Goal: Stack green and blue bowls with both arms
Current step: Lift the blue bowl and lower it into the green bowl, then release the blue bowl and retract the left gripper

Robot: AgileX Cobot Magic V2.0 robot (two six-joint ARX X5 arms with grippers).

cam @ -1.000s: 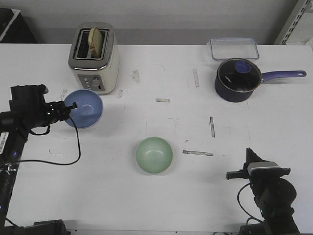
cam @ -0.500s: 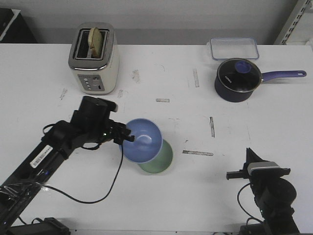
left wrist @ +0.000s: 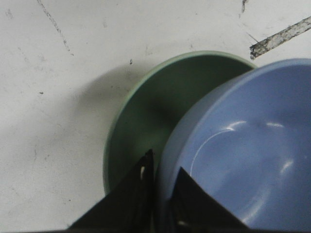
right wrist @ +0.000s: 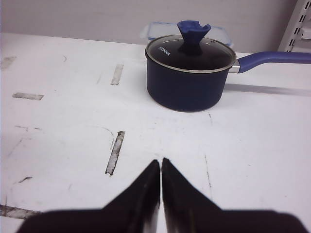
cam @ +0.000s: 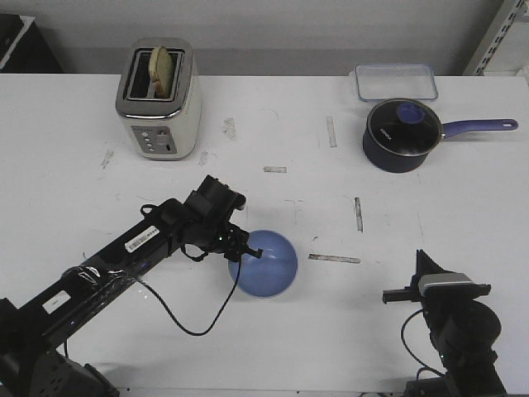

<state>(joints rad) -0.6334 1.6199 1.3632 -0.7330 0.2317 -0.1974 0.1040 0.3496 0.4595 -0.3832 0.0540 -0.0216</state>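
Note:
The periwinkle blue bowl (cam: 266,264) sits over the mint green bowl in the middle front of the table and hides it in the front view. In the left wrist view the blue bowl (left wrist: 243,145) lies partly inside the green bowl (left wrist: 146,107), offset to one side. My left gripper (cam: 245,251) is shut on the blue bowl's rim, one finger inside and one outside (left wrist: 164,167). My right gripper (right wrist: 161,162) is shut and empty, low at the front right (cam: 426,291), far from the bowls.
A cream toaster (cam: 159,98) with toast stands at the back left. A dark navy saucepan (cam: 402,135) with a glass lid and a clear container (cam: 396,81) are at the back right. Tape marks dot the table. The left arm's cable loops in front of the bowls.
My left arm carried the blue bowl from the left by the toaster toward the centre and lowered it onto the green bowl. The right arm has not moved.

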